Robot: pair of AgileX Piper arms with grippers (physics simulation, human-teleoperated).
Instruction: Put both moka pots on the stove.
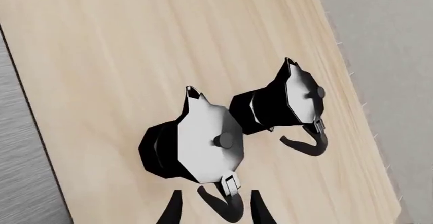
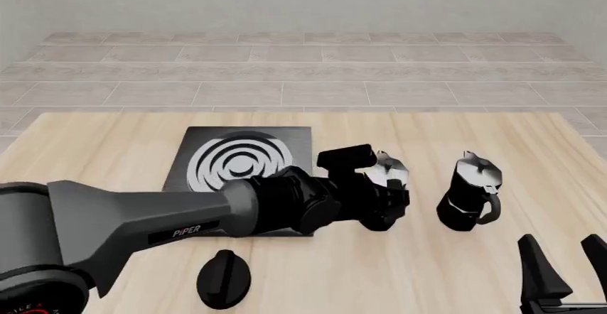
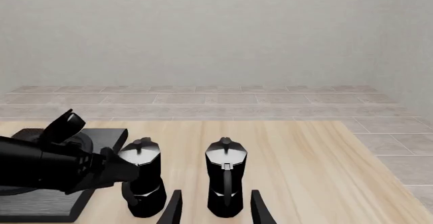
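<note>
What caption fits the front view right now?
Left gripper reaches the nearer moka pot beside the stove; second pot waits.

"PiPER" on the left arm (image 2: 142,222)

There were two moka pots (image 2: 389,175) (image 2: 470,193), one stove (image 2: 242,161), one round black knob (image 2: 224,279), one table (image 2: 95,143) and two arms' grippers (image 2: 384,200) (image 2: 559,257).

1. A light wooden table (image 2: 85,143) with pale grain fills the foreground.
2. Beyond it lies a grey tiled floor (image 2: 303,72).
3. A plain pale grey wall (image 3: 216,31) rises behind, evenly lit.
</note>
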